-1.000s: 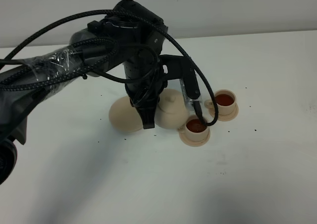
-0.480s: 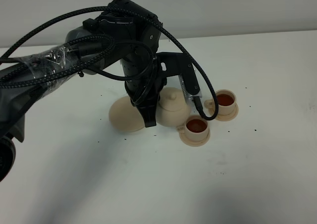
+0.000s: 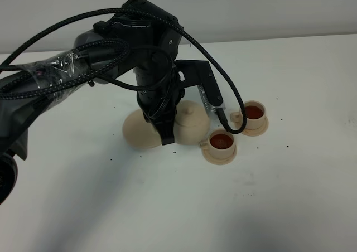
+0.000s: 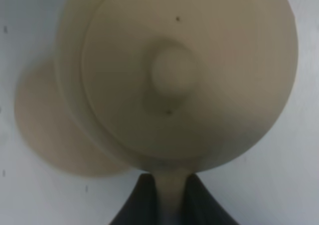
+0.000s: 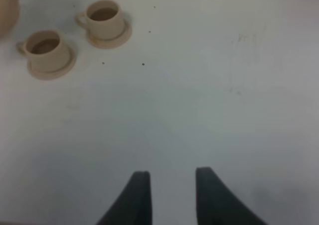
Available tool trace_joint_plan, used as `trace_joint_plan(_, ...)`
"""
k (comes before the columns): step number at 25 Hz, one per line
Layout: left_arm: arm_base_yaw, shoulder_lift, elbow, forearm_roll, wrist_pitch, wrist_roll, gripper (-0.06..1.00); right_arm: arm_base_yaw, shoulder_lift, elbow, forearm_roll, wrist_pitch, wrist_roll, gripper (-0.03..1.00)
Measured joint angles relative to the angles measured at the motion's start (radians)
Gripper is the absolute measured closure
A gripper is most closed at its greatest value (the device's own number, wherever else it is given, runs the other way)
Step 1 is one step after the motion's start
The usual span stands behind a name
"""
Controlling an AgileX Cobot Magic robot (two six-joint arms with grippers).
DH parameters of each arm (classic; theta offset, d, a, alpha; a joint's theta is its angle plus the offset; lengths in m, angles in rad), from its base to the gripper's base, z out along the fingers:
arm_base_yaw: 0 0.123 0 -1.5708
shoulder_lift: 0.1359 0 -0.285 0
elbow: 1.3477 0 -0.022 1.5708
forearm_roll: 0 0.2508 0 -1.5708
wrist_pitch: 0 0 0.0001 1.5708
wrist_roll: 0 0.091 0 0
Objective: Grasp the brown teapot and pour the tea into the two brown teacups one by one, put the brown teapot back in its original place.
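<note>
We are seeing the left gripper (image 4: 172,197) clenching the handle of the brown teapot (image 3: 192,120), beside the round saucer plate (image 3: 136,130). Two filled teacups (image 3: 222,142) are sitting at its 3 o'clock. The right gripper (image 5: 169,195) is hanging released.

Probably a lab test bench: bare white table (image 3: 167,207), plain wall (image 3: 251,6), cabled robot arm (image 3: 83,68).

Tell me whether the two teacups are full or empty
Both filled: the near teacup and the far teacup each show reddish-brown tea inside.
</note>
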Motion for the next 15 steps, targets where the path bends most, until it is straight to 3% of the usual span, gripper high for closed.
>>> trace_joint_plan(8,0.135,-0.103,0.000,0.023,0.005,-0.025,0.82,0.000,0.000,0.000,0.000,0.000,0.000,0.73)
trace_joint_plan(15,0.200,-0.121,0.066,0.013,-0.038,-0.020,0.82,0.000,0.000,0.000,0.000,0.000,-0.001,0.73)
